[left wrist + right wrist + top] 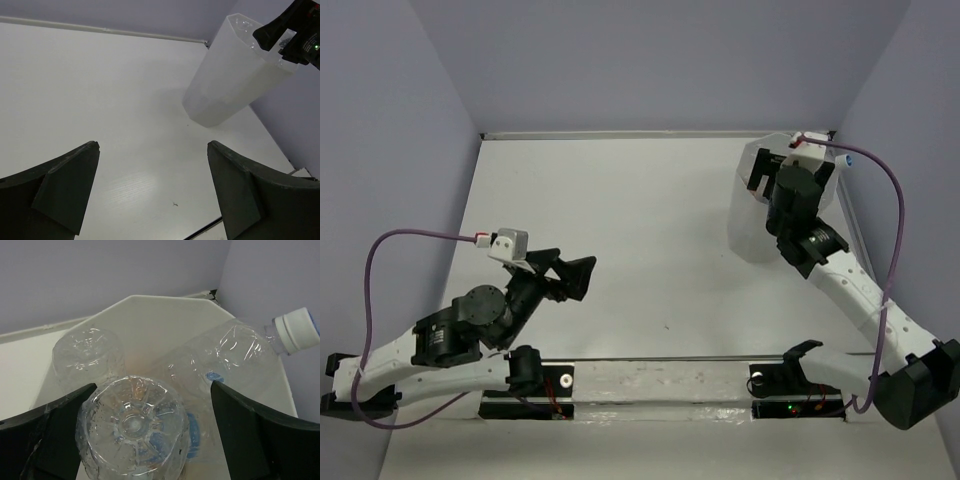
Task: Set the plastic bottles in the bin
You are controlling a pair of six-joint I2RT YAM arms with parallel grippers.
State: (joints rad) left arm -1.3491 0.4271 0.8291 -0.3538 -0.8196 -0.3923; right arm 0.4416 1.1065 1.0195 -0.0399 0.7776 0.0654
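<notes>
The bin (752,215) stands at the far right of the table and also shows in the left wrist view (227,75). My right gripper (772,180) hangs over its mouth, open (153,386). In the right wrist view the bin (150,305) holds clear plastic bottles. One stands bottom-up (132,427) between my fingers, another bottom-up (87,352) behind it, and one with a white cap (235,347) leans over the rim. My left gripper (575,272) is open and empty over bare table at the near left (153,147).
Purple walls close the table on the left, back and right. The bin sits close to the right wall and back corner. A rail (660,362) runs along the near edge between the arm bases.
</notes>
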